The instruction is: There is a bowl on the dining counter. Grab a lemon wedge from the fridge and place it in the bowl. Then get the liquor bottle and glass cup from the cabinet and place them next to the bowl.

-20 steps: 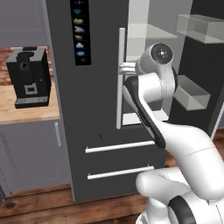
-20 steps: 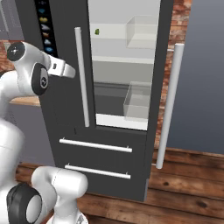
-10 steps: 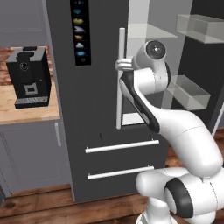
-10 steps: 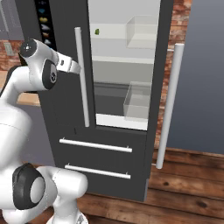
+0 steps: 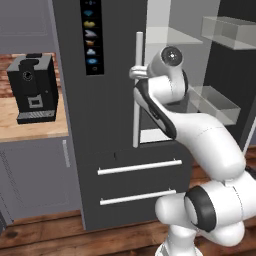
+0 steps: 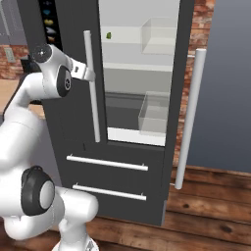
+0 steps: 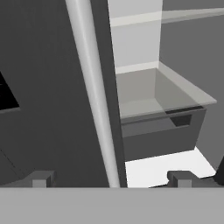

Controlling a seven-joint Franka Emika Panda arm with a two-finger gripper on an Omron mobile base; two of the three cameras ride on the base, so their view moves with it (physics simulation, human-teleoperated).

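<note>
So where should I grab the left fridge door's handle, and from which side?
Take the long silver handle on its straight mid-section, coming square-on from the front. It is a slim vertical bar standing proud of the dark door, so the open gripper can straddle it, one finger each side.

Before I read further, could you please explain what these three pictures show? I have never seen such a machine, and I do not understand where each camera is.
The white jointed thing is a robot arm in a simulated kitchen. Two pictures come from cameras on its base, behind it to the left and right. The third comes from a camera on its hand. It faces a dark fridge whose right door stands open, showing pale shelves and clear bins. A small green thing, perhaps the lemon wedge, sits on the top shelf. The gripper is open at the closed left door's silver handle; in the hand view the handle passes between its fingertips. It holds nothing. A black coffee machine stands on the wood counter at left.
</note>
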